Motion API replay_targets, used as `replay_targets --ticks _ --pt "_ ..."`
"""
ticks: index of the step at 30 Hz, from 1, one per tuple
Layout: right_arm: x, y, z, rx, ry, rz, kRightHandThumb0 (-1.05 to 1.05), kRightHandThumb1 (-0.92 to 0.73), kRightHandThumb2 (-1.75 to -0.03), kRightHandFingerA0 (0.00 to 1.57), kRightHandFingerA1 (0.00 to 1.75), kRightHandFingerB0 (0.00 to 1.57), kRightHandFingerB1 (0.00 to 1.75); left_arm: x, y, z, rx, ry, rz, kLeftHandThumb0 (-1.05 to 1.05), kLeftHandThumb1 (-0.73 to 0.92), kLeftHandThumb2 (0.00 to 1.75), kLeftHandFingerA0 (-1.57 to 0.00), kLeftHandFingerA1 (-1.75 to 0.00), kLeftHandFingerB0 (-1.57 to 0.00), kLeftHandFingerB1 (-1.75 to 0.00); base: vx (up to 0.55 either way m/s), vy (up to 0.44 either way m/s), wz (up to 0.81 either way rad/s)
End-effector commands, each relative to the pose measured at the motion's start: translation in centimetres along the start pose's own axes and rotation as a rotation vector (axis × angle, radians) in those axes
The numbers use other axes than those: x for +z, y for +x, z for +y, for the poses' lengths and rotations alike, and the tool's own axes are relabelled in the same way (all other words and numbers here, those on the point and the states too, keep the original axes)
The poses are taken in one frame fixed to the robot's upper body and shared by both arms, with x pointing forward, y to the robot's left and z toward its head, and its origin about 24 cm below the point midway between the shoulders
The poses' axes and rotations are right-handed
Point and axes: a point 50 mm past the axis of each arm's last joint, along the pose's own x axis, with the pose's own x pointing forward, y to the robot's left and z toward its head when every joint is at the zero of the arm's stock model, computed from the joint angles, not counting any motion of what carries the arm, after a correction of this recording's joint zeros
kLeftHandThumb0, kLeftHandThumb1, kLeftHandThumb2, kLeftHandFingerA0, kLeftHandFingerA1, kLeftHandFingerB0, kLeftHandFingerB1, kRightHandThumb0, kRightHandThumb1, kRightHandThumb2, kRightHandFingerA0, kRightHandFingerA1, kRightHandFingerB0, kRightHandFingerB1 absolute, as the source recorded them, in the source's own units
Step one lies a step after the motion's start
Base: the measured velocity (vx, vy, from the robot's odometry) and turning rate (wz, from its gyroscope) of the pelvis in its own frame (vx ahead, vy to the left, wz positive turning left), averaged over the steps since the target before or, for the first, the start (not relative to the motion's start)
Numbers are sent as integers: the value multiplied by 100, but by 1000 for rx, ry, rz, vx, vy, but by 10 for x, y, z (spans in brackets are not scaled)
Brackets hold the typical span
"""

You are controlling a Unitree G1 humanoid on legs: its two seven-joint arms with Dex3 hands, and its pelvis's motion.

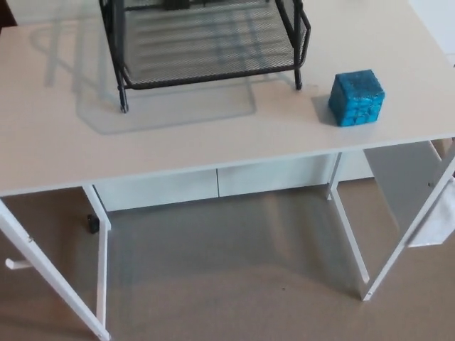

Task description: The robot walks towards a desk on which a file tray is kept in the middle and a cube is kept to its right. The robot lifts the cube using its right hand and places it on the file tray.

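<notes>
Blue textured cube [357, 98] rests three o'clock of the black wire-mesh file tray [206, 50]. We judge this the approach; our unseen right hand must reach it next.

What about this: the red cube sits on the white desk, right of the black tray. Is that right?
No. The cube is blue, not red, as the head view shows. It does sit on the white desk, right of the black tray.
</notes>
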Motion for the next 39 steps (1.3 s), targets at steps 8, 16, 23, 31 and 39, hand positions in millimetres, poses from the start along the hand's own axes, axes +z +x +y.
replay_targets --ticks 8,16,23,31,39 --pt "4 0 -4 -10 61 -39 -68 -54 -84 33 48 4 24 -1 -1 5 14 -5 8 -78 60 98 -4 -55 -4 -42 191 179 -7" --pt "11 3 -10 -6 102 -46 -62 -63 -60 51 54 6 22 3 3 5 10 -6 1 -75 77 64 -2 -55 -6 -37 92 80 6" --pt "17 5 -14 -10 105 -46 -60 -66 -59 36 32 5 26 5 2 4 11 -44 -9 -74 60 98 -3 -51 -5 -43 118 -165 15" --pt "20 5 -13 -10 87 -76 -66 -54 -85 31 49 2 21 5 4 4 24 -45 -11 -78 58 97 -4 -58 -5 -51 76 -57 -6" --pt "17 3 -12 -13 101 -79 -67 -52 -83 28 47 3 26 -6 2 8 43 -100 -4 -79 61 96 -4 -57 -4 -41 80 146 4"
